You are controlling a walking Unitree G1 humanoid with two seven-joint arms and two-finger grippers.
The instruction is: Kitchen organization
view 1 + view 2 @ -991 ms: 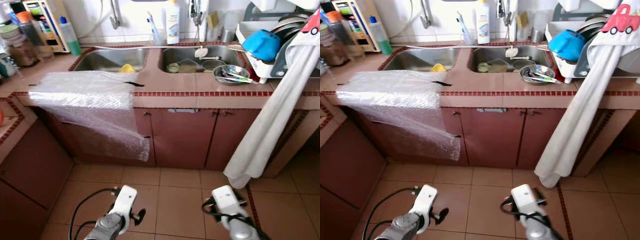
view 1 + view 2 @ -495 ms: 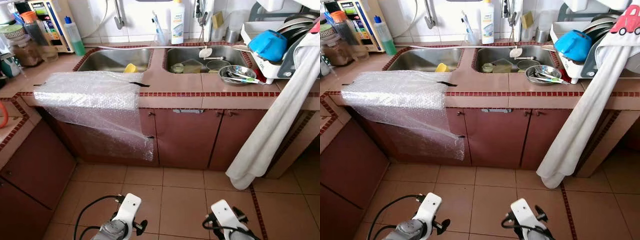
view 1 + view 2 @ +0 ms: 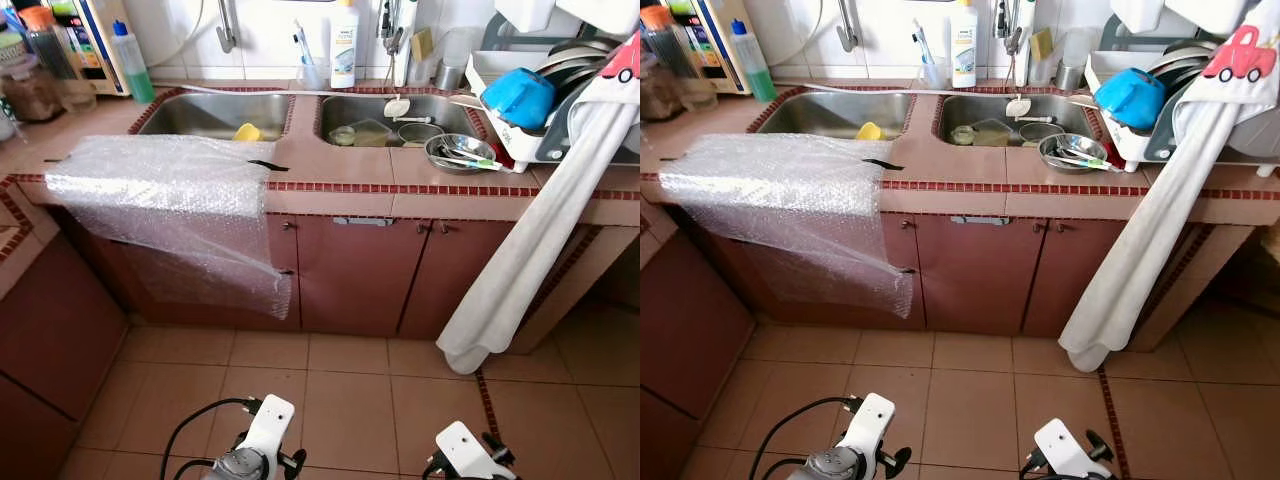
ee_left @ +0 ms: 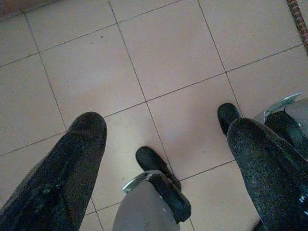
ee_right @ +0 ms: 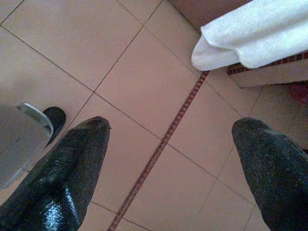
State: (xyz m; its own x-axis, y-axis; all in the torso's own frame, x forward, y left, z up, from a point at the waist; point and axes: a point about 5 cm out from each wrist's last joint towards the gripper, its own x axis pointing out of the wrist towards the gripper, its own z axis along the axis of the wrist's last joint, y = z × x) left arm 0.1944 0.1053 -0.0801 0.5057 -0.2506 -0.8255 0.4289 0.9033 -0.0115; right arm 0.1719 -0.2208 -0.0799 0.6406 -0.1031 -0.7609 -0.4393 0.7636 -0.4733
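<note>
Dishes [image 3: 400, 128] sit in the right sink, a steel bowl [image 3: 459, 152] of utensils beside it; both grippers [image 4: 163, 163] [image 5: 168, 159] hang wide, empty, over floor tiles; sorting looks outstanding.

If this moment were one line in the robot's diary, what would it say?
facing double sink counter | bubble wrap draped over counter edge | left gripper open, idle over floor | right gripper open, idle over floor

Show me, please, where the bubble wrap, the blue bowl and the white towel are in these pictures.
bubble wrap [image 3: 170, 185]: left eye view, on the part lying flat on the counter.
blue bowl [image 3: 517, 97]: left eye view, on its outer side, in the dish rack.
white towel [image 3: 1145, 255]: right eye view, on the middle of the hanging part.
</note>
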